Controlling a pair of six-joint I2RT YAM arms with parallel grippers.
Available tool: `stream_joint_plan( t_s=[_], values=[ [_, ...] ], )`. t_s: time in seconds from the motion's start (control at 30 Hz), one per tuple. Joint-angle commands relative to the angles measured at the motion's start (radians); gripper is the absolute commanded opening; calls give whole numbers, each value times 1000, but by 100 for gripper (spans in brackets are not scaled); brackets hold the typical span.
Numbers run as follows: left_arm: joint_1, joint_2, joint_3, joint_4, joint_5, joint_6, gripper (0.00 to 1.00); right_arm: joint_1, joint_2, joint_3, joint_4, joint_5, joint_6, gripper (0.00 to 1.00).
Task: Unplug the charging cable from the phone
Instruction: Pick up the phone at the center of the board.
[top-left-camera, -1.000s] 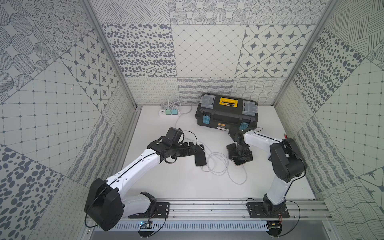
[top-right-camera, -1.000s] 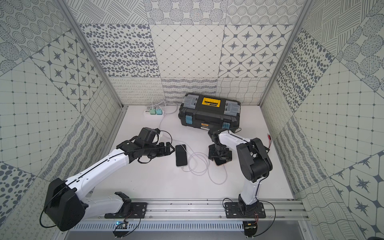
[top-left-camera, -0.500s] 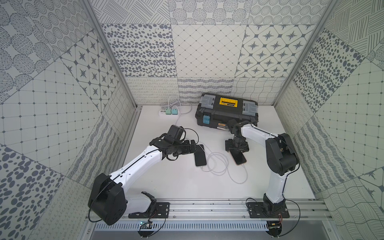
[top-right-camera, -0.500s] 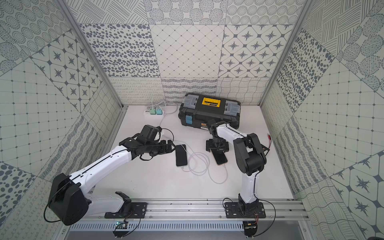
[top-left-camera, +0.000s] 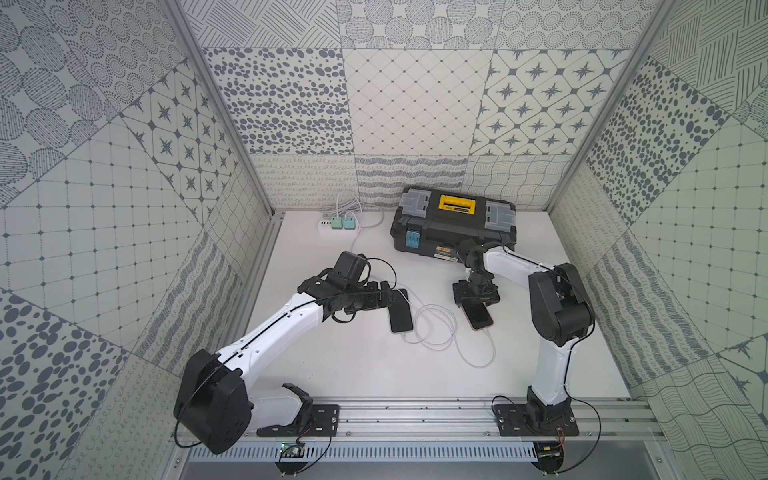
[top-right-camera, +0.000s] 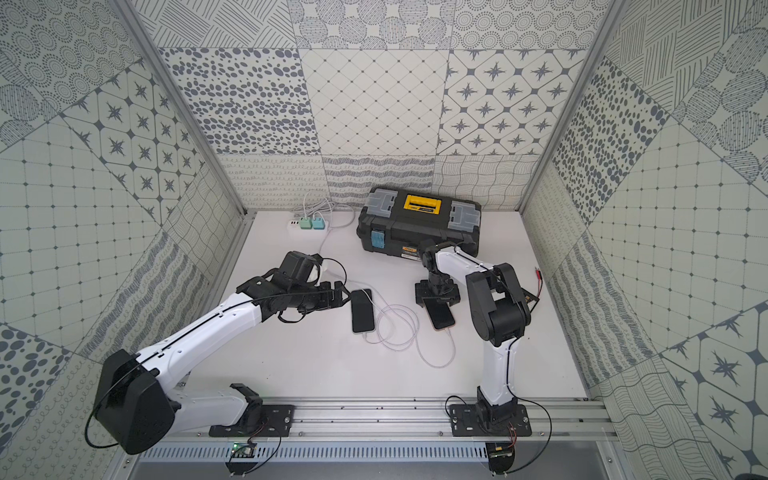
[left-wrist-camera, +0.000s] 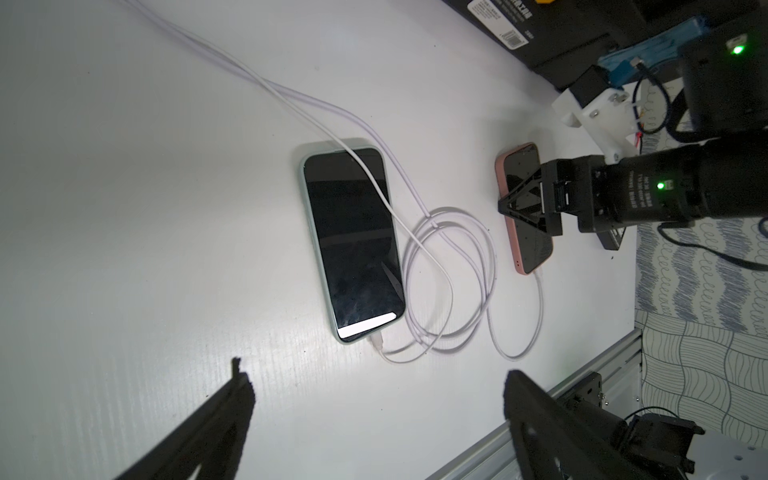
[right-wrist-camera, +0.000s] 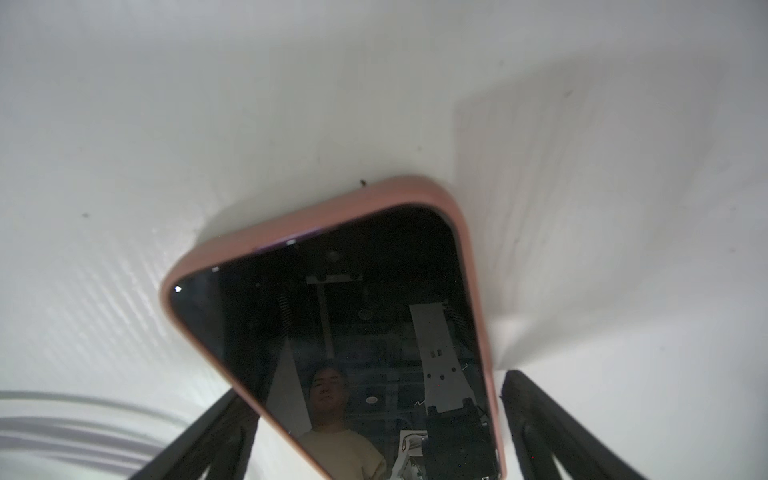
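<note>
Two phones lie face up on the white table. The phone in a pale green case (top-left-camera: 400, 311) (top-right-camera: 361, 311) (left-wrist-camera: 353, 245) has a white charging cable (top-left-camera: 436, 328) (left-wrist-camera: 449, 270) plugged into its near end. The pink-cased phone (top-left-camera: 480, 318) (top-right-camera: 442, 318) (right-wrist-camera: 353, 311) also has a white cable (top-left-camera: 490, 349) in its near end. My left gripper (top-left-camera: 390, 296) (left-wrist-camera: 374, 378) hangs open beside the green phone's far end, holding nothing. My right gripper (top-left-camera: 476, 297) (right-wrist-camera: 374, 384) straddles the pink phone's far half, open, one finger on each long side.
A black toolbox (top-left-camera: 455, 224) with a yellow handle stands at the back, close behind my right arm. A white power strip (top-left-camera: 336, 224) with two teal chargers sits at the back left. The cables loop together between the two phones. A metal rail (top-left-camera: 415, 411) runs along the front.
My right gripper has moved back toward the toolbox along the pink phone, uncovering the phone's near end, and its jaws have narrowed slightly. The left arm has barely shifted.
</note>
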Motion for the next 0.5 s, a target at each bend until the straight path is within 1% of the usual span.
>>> stream_joint_plan(
  t_s=[0.0,0.13,0.2,0.33,0.47],
  values=[
    [-2,9,-5,39,18,13,96,-1,-9,-55,6,-21,38,88],
    [-2,20,-4,49,27,8,96,-1,-49,-94,11,-26,89,79],
    [-2,24,-5,52,30,8,96,-2,-74,-109,12,-10,108,79],
    [-2,25,-7,57,39,8,96,1,-115,-137,12,21,104,91],
    [-2,18,-15,61,41,6,96,20,-131,-170,16,41,83,97]
  ],
)
